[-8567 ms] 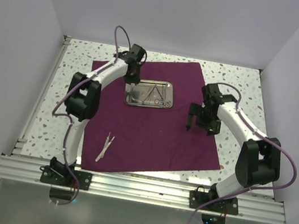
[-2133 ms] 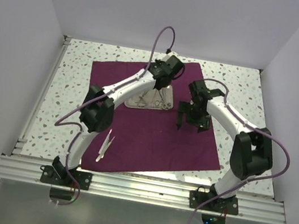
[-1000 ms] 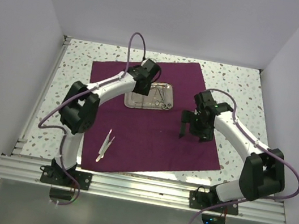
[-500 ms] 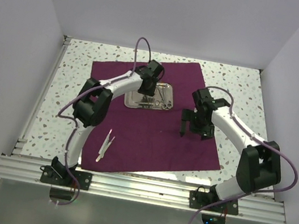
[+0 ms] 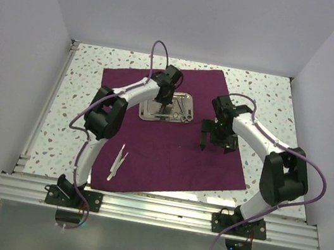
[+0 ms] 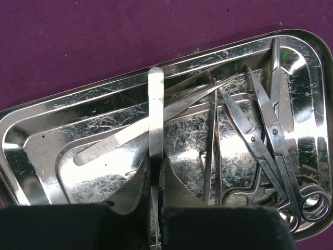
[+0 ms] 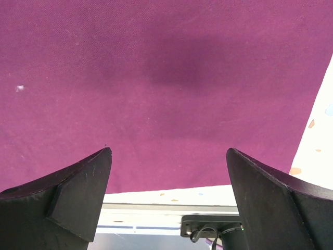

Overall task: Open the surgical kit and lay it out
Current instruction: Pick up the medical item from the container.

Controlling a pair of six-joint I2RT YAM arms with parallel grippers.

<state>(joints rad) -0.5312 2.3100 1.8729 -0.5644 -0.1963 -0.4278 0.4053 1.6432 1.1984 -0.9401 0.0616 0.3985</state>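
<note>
Tray [image 6: 62, 101]: steel, on the plum cloth [image 5: 168, 157], directly beneath the left gripper [image 6: 154, 172].
Tray contents: ring-handled scissors [image 6: 253, 139] and thin probes [image 6: 214, 151] right of the fingers; a flat blade [image 6: 119, 138] lying slantwise.
Left gripper: clamped on a narrow steel strip [image 6: 155, 104].
Right gripper [image 7: 167, 151]: spread wide above the cloth, right of the tray.
Loose tweezers [image 5: 119, 162]: on the cloth, well apart from both grippers.
</note>
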